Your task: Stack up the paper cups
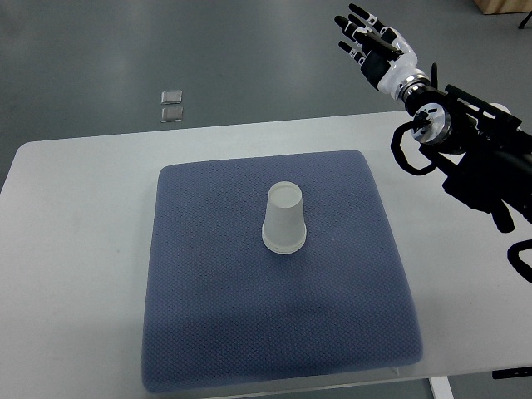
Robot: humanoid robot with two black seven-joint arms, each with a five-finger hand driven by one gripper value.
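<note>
A stack of white paper cups (284, 219) stands upside down near the middle of the blue mat (208, 332). My right hand (370, 46) is raised at the upper right, well beyond the table's far edge and far from the cups. Its fingers are spread and hold nothing. The black forearm runs down to the right edge of the picture. No left arm shows.
The mat lies on a white table (75, 249). Grey floor lies beyond the table's far edge, with two small clear squares (172, 105) on it. A brown box corner (499, 7) shows at the top right.
</note>
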